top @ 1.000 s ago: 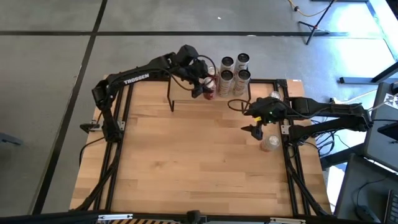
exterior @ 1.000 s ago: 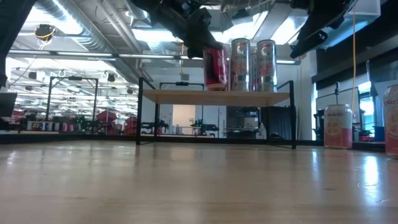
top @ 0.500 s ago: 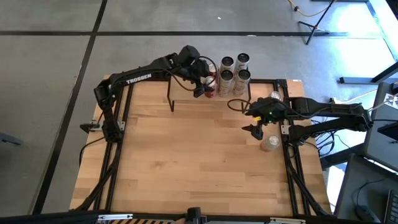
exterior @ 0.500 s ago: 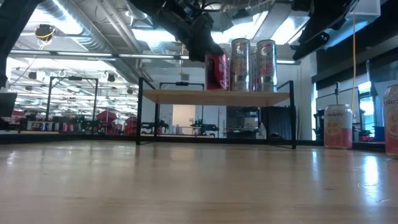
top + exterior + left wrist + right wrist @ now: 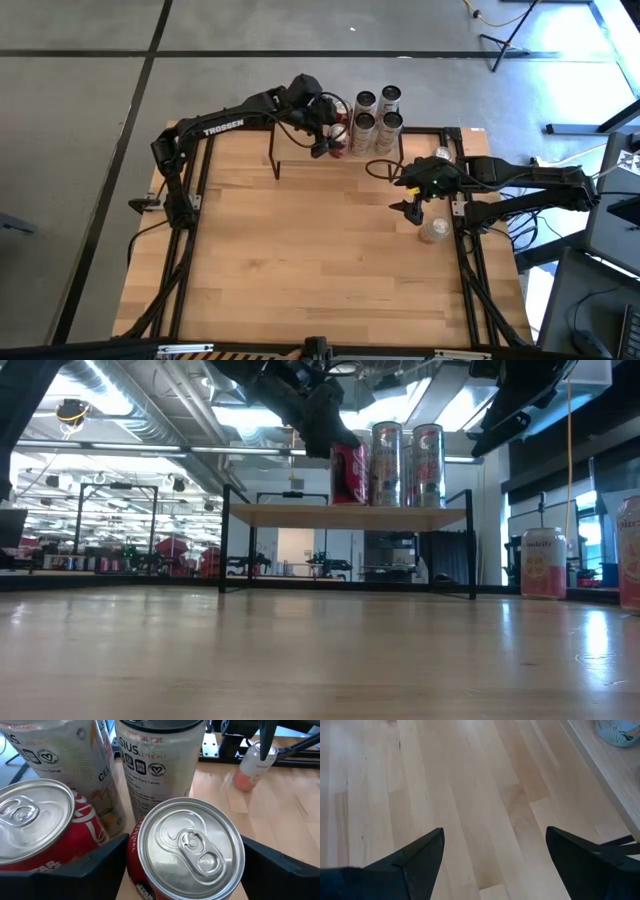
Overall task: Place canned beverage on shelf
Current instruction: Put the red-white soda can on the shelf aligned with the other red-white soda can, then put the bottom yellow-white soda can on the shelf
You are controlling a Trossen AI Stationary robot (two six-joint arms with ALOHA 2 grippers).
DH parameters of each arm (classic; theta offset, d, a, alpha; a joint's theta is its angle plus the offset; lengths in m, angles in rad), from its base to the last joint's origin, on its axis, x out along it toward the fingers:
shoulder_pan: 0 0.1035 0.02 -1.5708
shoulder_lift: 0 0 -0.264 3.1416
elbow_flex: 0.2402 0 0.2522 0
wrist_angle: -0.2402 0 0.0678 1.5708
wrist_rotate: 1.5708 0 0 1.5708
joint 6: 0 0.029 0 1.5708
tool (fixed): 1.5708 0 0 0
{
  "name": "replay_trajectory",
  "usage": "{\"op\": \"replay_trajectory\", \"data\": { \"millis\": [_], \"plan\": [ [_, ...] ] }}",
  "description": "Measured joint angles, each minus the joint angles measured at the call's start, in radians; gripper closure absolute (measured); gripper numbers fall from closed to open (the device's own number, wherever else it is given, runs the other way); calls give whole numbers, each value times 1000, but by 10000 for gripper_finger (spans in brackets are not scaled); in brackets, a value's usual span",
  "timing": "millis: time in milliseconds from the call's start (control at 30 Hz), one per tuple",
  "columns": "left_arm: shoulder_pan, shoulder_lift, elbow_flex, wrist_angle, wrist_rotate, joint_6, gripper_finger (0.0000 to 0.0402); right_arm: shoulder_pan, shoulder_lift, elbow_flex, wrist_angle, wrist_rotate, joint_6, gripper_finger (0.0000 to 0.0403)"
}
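One red can on shelf, between parted fingers of left gripper, released.

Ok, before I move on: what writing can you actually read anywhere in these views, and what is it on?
"TROSSEN": on the left arm, high view.
"TROPICAL VIBE" and "LIVE FIT": on the tall pale can, left wrist view; its brand name is cut off by the edge.
"CEL": partial, on the neighbouring pale can.
Pink can on the table: lettering too blurred.
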Motion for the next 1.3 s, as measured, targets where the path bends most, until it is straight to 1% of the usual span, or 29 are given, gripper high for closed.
{"op": "replay_trajectory", "data": {
  "millis": [267, 367, 533, 767, 867, 933, 1033, 1133, 1200, 1300],
  "plan": [
    [0, -2, 0, 12, -3, 1, 34, 0, 0, 0, 0, 0, 0, 68],
    [0, -3, 0, 26, -3, -1, 23, 0, 0, 0, 0, 0, 0, 68],
    [0, -22, 13, 5, -22, -8, 19, 0, 0, 0, -1, -1, 0, 68],
    [-19, -60, 140, -109, -176, -14, 19, 0, 0, 0, 5, -2, -3, 68],
    [-39, -81, 193, -155, -191, -84, 19, 0, 0, 0, 16, -8, -1, 68],
    [-62, -97, 211, -161, -189, -139, 19, 0, 0, 1, 18, -39, 0, 68],
    [-110, -126, 214, -212, -194, -197, 19, 1, 1, 45, -96, -46, 32, 68],
    [-174, -143, 213, -307, -237, -248, 19, 27, -22, 110, -258, -47, 97, 68],
    [-227, -145, 204, -351, -277, -279, 19, 55, -54, 126, -339, -34, 182, 68],
    [-308, -144, 162, -396, -327, -324, 19, 95, -101, 118, -455, -19, 361, 68]
  ]
}}
